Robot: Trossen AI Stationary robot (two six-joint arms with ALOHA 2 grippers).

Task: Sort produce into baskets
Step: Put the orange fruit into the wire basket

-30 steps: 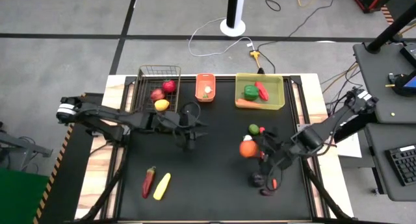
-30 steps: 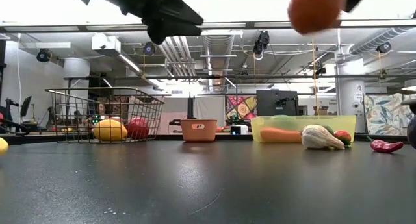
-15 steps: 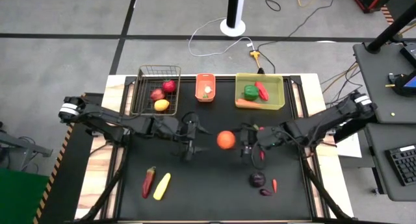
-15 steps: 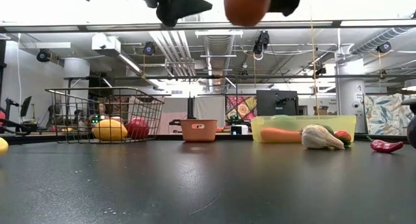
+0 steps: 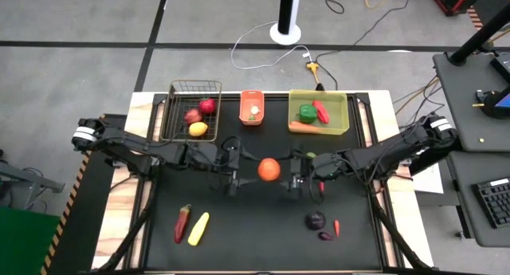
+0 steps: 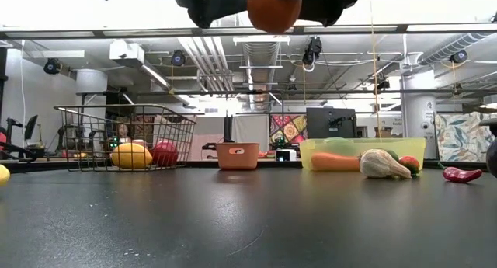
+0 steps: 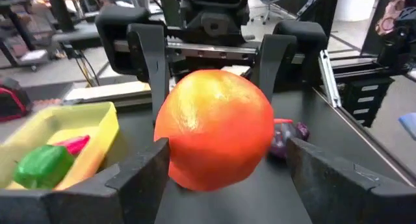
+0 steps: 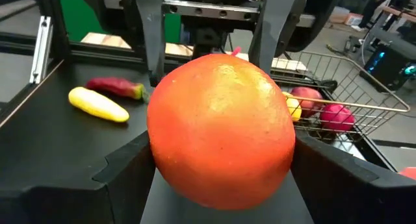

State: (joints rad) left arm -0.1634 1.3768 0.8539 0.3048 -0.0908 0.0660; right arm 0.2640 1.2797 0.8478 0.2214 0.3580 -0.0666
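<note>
Holding the orange [image 5: 269, 170] above mid-table, the right gripper [image 5: 288, 178] is clamped on it, fingers [image 8: 123, 169] pressed to both sides. Left gripper [image 5: 239, 170] faces it from the left, jaws spread apart around the fruit; in the left wrist view its fingers [image 7: 140, 178] flank the orange [image 7: 214, 128] with gaps showing. Wire-mesh basket [image 5: 179, 90], far left, contains two red apples [image 5: 200, 111] and a lemon [image 5: 198, 129]. Orange basket [image 5: 252, 95] sits far centre. Yellow-green bin [image 5: 344, 100], far right, holds a green pepper [image 5: 307, 112], red chilli [image 5: 321, 110], carrot [image 5: 300, 127]. Near left: chilli [image 5: 182, 221] and corn [image 5: 198, 228]. Near right: eggplant [image 5: 315, 220].
</note>
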